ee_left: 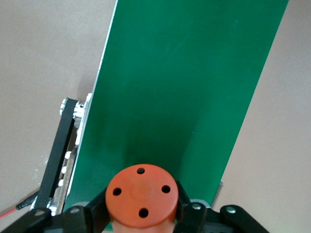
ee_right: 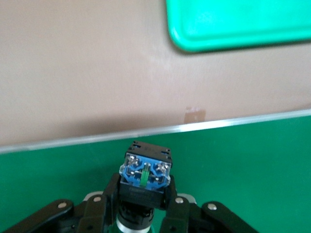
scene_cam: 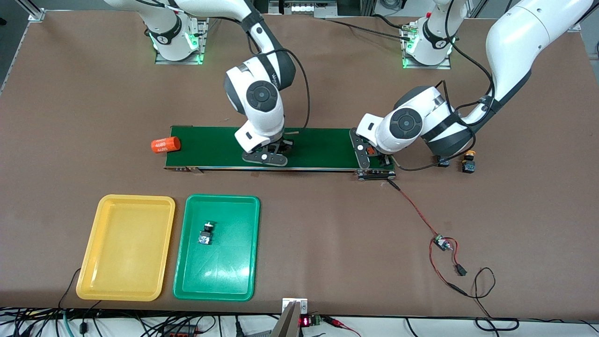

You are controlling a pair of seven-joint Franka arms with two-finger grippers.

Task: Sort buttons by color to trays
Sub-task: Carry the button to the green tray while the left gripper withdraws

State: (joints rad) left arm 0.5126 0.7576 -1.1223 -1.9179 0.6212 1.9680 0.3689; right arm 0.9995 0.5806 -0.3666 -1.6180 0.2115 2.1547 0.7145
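My right gripper is low over the middle of the conveyor belt, shut on a green-capped button with a black body; its blue terminal end faces the right wrist camera. My left gripper is at the belt's end toward the left arm, shut on an orange cylinder. One button lies in the green tray. The yellow tray beside it holds nothing. One yellow-capped button and another, partly hidden by the left arm, sit on the table past the belt's end.
The dark-green conveyor belt runs across the table's middle. A second orange cylinder lies at its end toward the right arm. Red and black wires with a small board trail from the belt toward the front camera.
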